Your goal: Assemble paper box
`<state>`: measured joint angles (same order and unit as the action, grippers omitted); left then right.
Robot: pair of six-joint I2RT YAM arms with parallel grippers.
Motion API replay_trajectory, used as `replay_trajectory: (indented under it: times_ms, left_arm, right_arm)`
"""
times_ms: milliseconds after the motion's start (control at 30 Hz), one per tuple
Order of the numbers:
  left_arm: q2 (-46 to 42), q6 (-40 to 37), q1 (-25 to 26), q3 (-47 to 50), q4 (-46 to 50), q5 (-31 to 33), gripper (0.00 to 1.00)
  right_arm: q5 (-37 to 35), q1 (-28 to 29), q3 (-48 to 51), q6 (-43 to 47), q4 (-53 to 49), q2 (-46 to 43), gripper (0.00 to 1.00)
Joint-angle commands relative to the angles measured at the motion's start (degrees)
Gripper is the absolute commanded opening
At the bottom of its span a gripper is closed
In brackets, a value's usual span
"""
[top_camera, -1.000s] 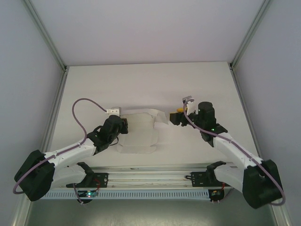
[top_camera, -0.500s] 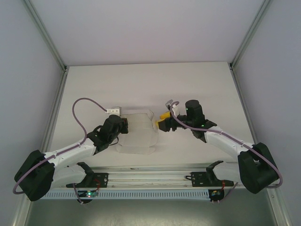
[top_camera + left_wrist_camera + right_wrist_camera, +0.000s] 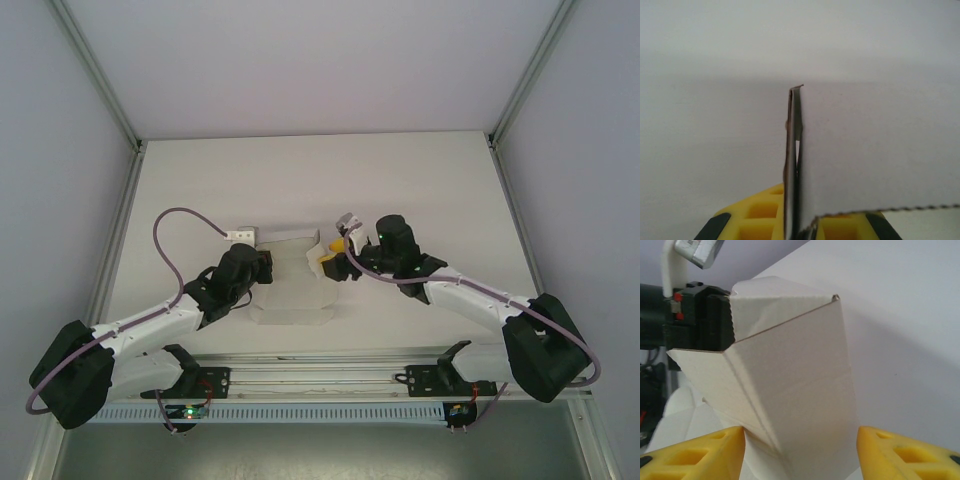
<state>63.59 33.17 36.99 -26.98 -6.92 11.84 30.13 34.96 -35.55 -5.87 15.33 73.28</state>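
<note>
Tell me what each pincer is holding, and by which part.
The left pincer pinches the paper box by a thin panel edge. The right pincer straddles its folded corner, open, holding nothing.

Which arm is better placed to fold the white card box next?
Right, probably: the right hand, open, straddles the white card box; the left hand is shut on its opposite edge, holding it.

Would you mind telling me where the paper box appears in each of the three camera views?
Top external: paper box mid-frame, just right of the left gripper.
Left wrist: paper box a broad white panel right of centre, its cut edge at lower right.
Right wrist: paper box large at centre, above yellow fingers.
Shared landmark: the left gripper shut on the box's edge, black at upper left in the right wrist view.
</note>
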Motion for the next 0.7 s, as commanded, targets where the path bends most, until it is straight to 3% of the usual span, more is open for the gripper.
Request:
replay_trajectory:
  times_ms: [0,167,433,667]
  left_arm:
    - [-0.62,-1.18,-0.45,-1.63,-1.08,-1.39,0.0]
    - [0.45,-1.13,-0.37,-2.53,-1.03,-2.72,0.0]
    - [0.57,-0.65,-0.26,-2.9,-1.51,-5.06,0.0]
    - [0.93,0.32,0.14,-3.56,-1.08,-5.3,0.0]
  right_arm:
    - [-11.87,2.98,-1.77,3.37,1.97,-0.94,0.61]
    - [-22.78,7.49,-2.66,4.36,2.4,0.17,0.61]
    - [-38.81,12.76,-3.83,4.48,6.14,3.96,0.49]
    - [-47.49,15.57,-6.43,4.73,7.17,9.7,0.4]
